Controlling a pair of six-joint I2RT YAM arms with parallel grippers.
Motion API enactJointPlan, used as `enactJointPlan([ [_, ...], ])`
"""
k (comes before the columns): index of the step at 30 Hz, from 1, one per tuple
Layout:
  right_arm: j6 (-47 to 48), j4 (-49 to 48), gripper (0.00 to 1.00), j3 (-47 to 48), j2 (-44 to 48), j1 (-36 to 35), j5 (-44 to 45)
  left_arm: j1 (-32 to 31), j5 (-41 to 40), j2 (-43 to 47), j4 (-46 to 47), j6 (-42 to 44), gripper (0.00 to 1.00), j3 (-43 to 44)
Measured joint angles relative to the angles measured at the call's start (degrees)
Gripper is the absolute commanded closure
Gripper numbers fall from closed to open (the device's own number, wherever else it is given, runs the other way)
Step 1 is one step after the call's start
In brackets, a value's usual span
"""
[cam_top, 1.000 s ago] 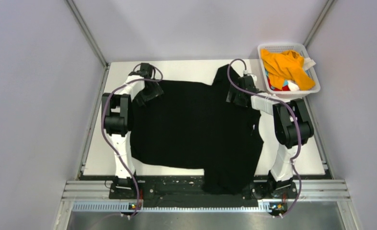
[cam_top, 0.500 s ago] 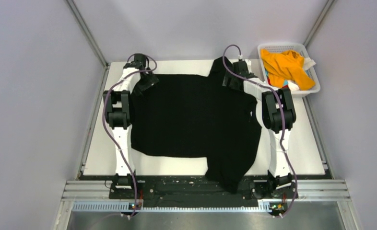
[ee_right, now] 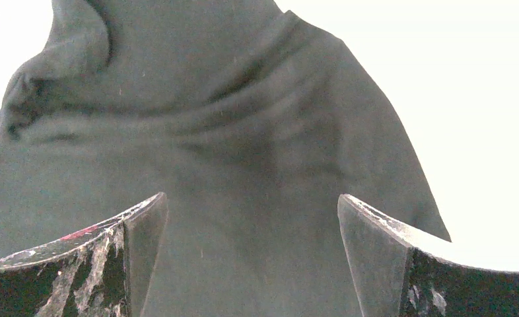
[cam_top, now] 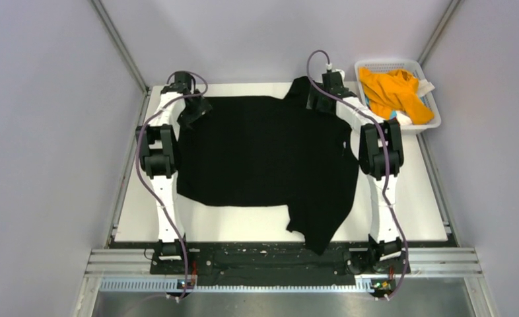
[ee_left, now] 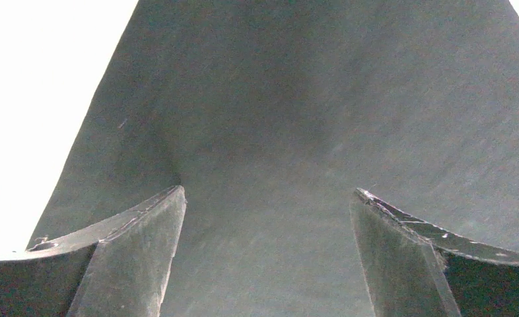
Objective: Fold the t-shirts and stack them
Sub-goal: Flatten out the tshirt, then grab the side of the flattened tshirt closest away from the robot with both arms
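The large black t-shirt (cam_top: 263,152) lies spread on the white table (cam_top: 243,228), one sleeve trailing to the front edge. My left gripper (cam_top: 194,112) is at its far left corner and my right gripper (cam_top: 319,99) at its bunched far right corner. In the left wrist view the gripper (ee_left: 268,195) has its fingers wide apart over flat black cloth (ee_left: 276,119). In the right wrist view the gripper (ee_right: 251,198) is also open over wrinkled black cloth (ee_right: 210,112). The orange-yellow t-shirt (cam_top: 390,89) lies in the basket with bits of blue and white fabric (cam_top: 399,119).
The white mesh basket (cam_top: 389,64) stands at the far right corner of the table, just right of my right arm. Grey walls close in the left, right and far sides. A black rail runs along the front edge (cam_top: 243,254).
Both arms have reached toward the far edge, and the black shirt has slid away with them. Its trailing sleeve now hangs less over the front edge.
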State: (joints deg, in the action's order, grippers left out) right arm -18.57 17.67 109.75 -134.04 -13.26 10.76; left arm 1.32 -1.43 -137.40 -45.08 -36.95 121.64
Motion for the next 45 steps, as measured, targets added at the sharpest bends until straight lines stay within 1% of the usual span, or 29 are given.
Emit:
enactJointPlan([
  [1, 0.1, 0.4, 0.01, -1.0, 1.2, 0.0, 0.0, 0.2, -0.2, 1.5, -0.4, 0.1, 0.01, -1.7],
  [3, 0.4, 0.8, 0.01, -7.1, 7.3, -0.1, 0.1, 0.2, -1.2, 7.1, -0.2, 0.3, 0.01, -8.8],
  [6, 0.0, 1.6, 0.01, -17.6, 18.9, -0.2, 0.8, 0.3, -2.8, 20.2, 0.0, 0.1, 0.01, -23.4],
  [7, -0.6, 1.2, 0.01, -22.9, 24.7, -0.2, 0.8, 0.3, -3.1, 25.7, 0.3, -0.1, 0.01, -29.1],
  [10, -2.3, -0.6, 0.01, -34.1, 37.3, -0.2, 0.2, 0.3, -3.3, 39.5, 1.3, -0.6, 0.01, -42.0],
  [13, -4.7, -2.8, 0.01, -45.3, 47.5, -0.5, -2.1, 0.3, -1.6, 46.4, 4.1, -1.0, 0.01, -50.8],
  [14, -5.2, -3.2, 0.01, -48.2, 49.4, -0.7, -3.0, 0.3, -0.6, 47.1, 5.2, -1.3, 0.01, -53.0],
  [15, -6.0, -3.3, 0.01, -51.3, 51.0, -1.0, -4.0, 0.0, 2.1, 46.2, 7.7, -2.0, 0.01, -58.5],
  [16, -6.8, -2.7, 0.01, -55.3, 52.0, -1.7, -5.6, 0.0, 2.1, 46.2, 7.7, -2.0, 0.01, -58.5],
  [19, -7.4, -2.1, 0.01, -59.7, 53.6, -2.8, -7.0, -0.7, 2.5, 45.3, 8.8, -2.8, 0.01, -62.1],
  [23, -7.6, 0.1, 0.01, -63.8, 60.7, -3.1, -7.2, -1.0, 0.3, 46.3, 9.0, -4.0, 0.01, -67.4],
  [25, -7.6, 0.2, 0.01, -64.4, 64.3, -3.2, -6.8, -1.0, -1.9, 48.4, 7.7, -5.0, 0.01, -70.3],
  [28, -7.6, -0.3, 0.01, -64.7, 67.7, -3.2, -6.8, -1.0, -5.4, 54.1, 5.4, -6.1, 0.01, -73.5],
  [33, -7.6, -0.3, 0.01, -66.1, 68.7, -3.2, -7.0, -1.0, -10.8, 65.1, 2.3, -7.7, 0.01, -76.2],
  [36, -7.6, 0.7, 0.01, -67.0, 68.7, -3.7, -7.1, -1.0, -13.5, 67.3, 0.4, -8.8, 0.01, -76.9],
  [41, -7.5, 3.6, 0.01, -67.5, 70.2, -7.0, -6.3, -1.0, -17.4, 67.6, -2.1, -12.7, 0.07, -78.5],
  [45, -7.6, 5.5, 0.01, -68.9, 72.7, -7.9, -6.0, -0.3, -18.9, 70.8, -2.7, -15.9, 0.13, -82.4],
])
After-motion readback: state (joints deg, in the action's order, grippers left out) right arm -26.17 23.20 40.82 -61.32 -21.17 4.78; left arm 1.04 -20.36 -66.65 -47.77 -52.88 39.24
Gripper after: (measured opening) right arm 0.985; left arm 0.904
